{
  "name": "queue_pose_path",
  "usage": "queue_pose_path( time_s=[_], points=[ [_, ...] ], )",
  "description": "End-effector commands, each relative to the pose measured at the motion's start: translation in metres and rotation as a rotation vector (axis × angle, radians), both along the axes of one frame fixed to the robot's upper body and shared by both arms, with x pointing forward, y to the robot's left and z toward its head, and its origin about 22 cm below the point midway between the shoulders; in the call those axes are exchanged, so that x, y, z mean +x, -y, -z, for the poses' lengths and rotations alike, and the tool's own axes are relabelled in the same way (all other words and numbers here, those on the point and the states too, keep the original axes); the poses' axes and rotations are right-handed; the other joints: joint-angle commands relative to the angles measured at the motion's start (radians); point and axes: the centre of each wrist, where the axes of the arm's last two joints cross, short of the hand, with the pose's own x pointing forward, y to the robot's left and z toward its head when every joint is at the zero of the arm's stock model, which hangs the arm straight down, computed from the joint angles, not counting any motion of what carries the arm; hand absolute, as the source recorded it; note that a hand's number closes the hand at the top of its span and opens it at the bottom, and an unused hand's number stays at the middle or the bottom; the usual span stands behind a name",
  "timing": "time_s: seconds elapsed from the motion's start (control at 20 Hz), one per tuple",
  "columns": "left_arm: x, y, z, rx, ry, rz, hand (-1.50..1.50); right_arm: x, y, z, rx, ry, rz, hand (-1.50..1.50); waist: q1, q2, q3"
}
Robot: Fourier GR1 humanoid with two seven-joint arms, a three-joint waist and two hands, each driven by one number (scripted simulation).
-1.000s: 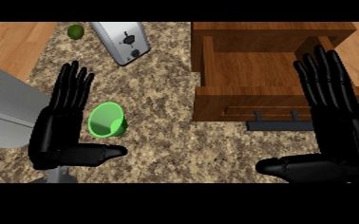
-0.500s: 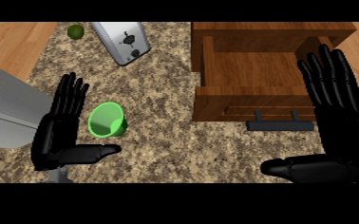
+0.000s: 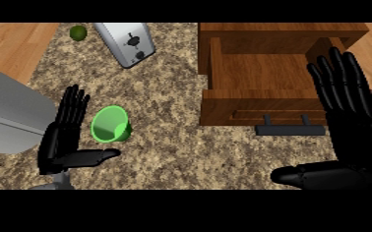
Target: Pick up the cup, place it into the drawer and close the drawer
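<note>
Left hand (image 3: 67, 140) open, fingers straight, has slid down-left, now just beside small green plastic cup (image 3: 111, 124) on speckled granite surface (image 3: 174, 147); no grasp yet. Right hand (image 3: 341, 108) open near open wooden drawer (image 3: 262, 78).

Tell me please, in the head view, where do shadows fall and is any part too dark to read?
In the head view, light is even with no glare; the green cup looks darker inside near its base; the open drawer is shaded along its inner walls; both black hands, left and right, show little surface detail.
</note>
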Motion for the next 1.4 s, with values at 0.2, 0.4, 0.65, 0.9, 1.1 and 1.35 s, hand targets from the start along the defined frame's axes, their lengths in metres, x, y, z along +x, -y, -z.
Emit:
queue_pose_path(
  time_s=[0.2, 0.4, 0.65, 0.9, 1.1, 1.35],
  points=[
    [0.006, -0.014, 0.039, 0.000, -0.046, -0.002, -1.50, -0.003, 0.012, -0.015, 0.000, 0.018, -0.018, -1.50, -0.002, 0.000, 0.000],
    [0.012, 0.006, 0.071, -0.006, -0.033, -0.001, -1.50, 0.007, 0.000, -0.010, -0.006, 0.016, 0.000, -1.50, -0.004, 0.001, -0.001],
    [0.013, -0.011, 0.072, -0.031, -0.041, -0.047, -1.50, -0.017, 0.010, 0.000, -0.005, -0.008, -0.020, -1.50, -0.004, 0.000, 0.000],
    [0.017, -0.012, 0.096, -0.023, -0.046, -0.041, -1.50, 0.010, 0.007, -0.008, -0.034, -0.011, -0.004, -1.50, -0.002, 0.001, 0.000],
    [0.011, -0.037, 0.091, -0.018, -0.054, -0.046, -1.50, 0.006, 0.000, -0.006, -0.003, -0.016, -0.025, -1.50, 0.000, 0.000, 0.000],
    [-0.007, -0.030, 0.109, -0.034, -0.053, -0.023, -1.50, 0.005, 0.003, -0.024, -0.009, -0.015, -0.023, -1.50, 0.001, 0.000, 0.000]
  ],
)
